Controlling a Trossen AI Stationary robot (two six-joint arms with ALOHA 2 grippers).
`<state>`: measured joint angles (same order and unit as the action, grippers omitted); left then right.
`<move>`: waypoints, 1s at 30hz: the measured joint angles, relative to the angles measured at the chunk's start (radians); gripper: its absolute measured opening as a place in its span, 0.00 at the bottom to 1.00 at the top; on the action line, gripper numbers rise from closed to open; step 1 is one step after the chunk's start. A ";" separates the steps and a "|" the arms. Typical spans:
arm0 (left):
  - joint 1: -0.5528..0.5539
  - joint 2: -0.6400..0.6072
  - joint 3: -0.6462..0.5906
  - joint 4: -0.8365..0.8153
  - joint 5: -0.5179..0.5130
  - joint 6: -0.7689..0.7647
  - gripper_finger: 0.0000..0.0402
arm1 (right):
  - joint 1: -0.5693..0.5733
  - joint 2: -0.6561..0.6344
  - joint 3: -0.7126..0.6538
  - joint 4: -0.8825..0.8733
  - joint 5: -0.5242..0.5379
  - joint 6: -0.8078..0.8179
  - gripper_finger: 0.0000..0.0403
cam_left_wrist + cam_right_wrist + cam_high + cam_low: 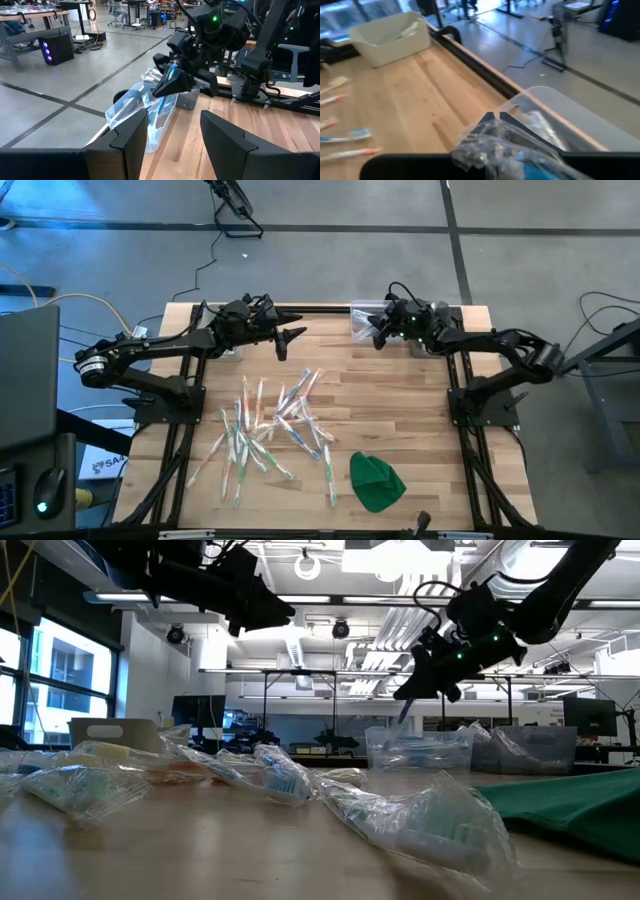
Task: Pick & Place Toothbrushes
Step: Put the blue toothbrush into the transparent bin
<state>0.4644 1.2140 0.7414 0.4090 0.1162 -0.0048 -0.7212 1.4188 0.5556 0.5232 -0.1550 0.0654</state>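
Several toothbrushes (270, 430) in clear wrappers lie scattered on the wooden table's middle; they fill the foreground of the low view too (270, 775). My right gripper (377, 338) hangs at the far edge over a clear plastic bin (142, 117), shut on one blue wrapped toothbrush (162, 97). That bin holds other wrapped toothbrushes (420, 752). My left gripper (290, 337) waits open and level at the far edge, left of the bin, with nothing between its fingers (130, 135). My right gripper pinches the blue toothbrush in its crinkled clear wrapper (487, 142) between its two fingertips (175, 82), near the upper end. The fingers slant down toward the bin. The toothbrush hangs slanting below them, its lower end (159, 107) already inside the bin, below the rim.
A green cloth lump (376, 480) lies at the near right. A white bin (390, 37) stands at the far left of the table. Another clear bin (530, 745) sits beside the first. Bare wood shows between the pile and the far edge.
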 joint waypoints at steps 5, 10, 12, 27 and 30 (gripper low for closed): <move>0.000 0.000 0.000 0.000 -0.016 0.000 0.45 | 0.000 0.015 0.000 0.027 -0.009 0.010 0.02; 0.000 0.000 0.000 0.000 -0.026 0.000 0.45 | -0.004 0.015 0.000 0.022 -0.004 0.017 0.04; 0.000 0.000 0.000 0.000 -0.031 0.000 0.45 | -0.009 0.015 0.000 0.006 0.000 0.018 0.05; 0.000 0.000 0.000 0.000 -0.033 0.000 0.45 | -0.034 0.015 0.000 -0.024 0.001 0.016 0.06; 0.000 0.000 0.000 0.000 -0.033 0.000 0.45 | -0.034 0.015 0.000 -0.019 0.007 0.011 0.10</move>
<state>0.4644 1.2140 0.7414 0.4088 0.0830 -0.0051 -0.7547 1.4334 0.5556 0.5037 -0.1477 0.0760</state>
